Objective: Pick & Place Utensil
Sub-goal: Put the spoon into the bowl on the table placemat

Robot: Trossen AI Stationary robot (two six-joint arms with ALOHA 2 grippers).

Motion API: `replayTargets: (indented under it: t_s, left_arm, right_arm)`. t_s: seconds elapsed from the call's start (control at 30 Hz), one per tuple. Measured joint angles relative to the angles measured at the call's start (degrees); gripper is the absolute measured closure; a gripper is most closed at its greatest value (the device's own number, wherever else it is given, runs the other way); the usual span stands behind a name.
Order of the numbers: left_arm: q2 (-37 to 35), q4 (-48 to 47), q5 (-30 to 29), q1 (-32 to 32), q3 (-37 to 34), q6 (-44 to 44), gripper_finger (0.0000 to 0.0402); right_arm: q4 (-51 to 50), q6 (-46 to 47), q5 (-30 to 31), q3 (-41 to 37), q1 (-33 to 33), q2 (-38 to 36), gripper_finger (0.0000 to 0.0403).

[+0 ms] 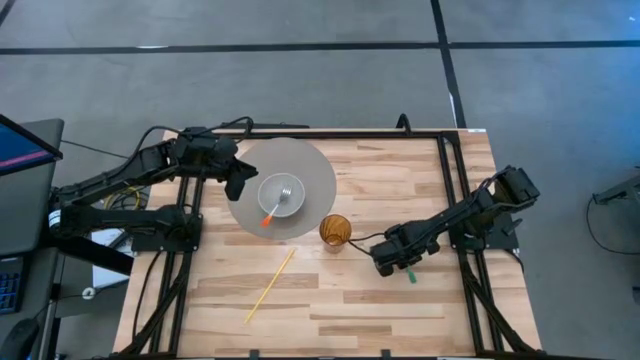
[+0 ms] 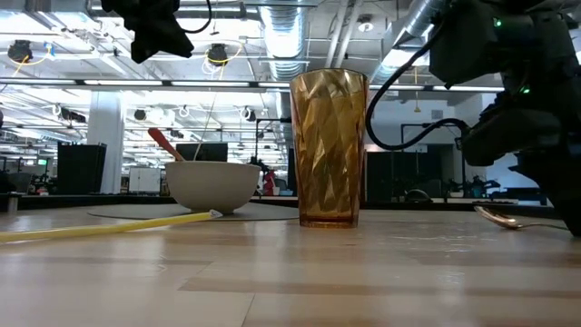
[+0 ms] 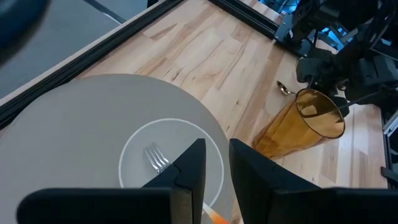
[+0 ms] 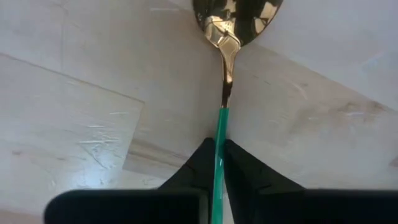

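Between claw (image 4: 217, 152) fingers: green-handled (gold-bowled) spoon (image 4: 225, 74)

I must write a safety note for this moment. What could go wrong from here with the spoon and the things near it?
1. The right tool is shut on the thin green handle of the gold-bowled spoon, which may twist or slip when lifted.
2. The tall amber faceted glass stands close to that tool and could be tipped on the way.
3. The left tool hangs to the left of the white bowl holding an orange-handled fork, so the arms may meet there.
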Motion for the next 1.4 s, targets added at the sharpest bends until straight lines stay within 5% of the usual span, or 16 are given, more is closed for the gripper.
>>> replayTargets:
  t_s: [0.2, 0.63, 0.87, 1.03, 1.4]
  left_arm:
    - [0.0, 0.0, 0.0, 0.0, 0.0, 0.0, 0.033]
    - [0.0, 0.5, 0.0, 0.0, 0.0, 0.2, 0.033]
    - [0.0, 1.3, 0.0, 0.0, 0.0, 0.2, 0.033]
    - [0.0, 2.3, 0.0, 0.0, 0.0, 0.2, 0.033]
    - [0.0, 3.3, 0.0, 0.0, 0.0, 5.0, 0.033]
  right_arm:
    - [-3.9, -3.9, 0.2, 1.4, 0.8, -3.8, 0.0398]
    - [-16.4, -15.1, 19.5, 13.4, 1.0, -18.4, 0.0402]
    - [-14.3, -41.7, 30.0, 21.0, -6.2, -21.0, 0.0402]
    - [-8.7, -62.1, 31.9, 28.0, -15.9, -18.3, 0.0403]
    - [-5.6, -100.4, 32.9, 49.9, -28.1, 4.0, 0.0403]
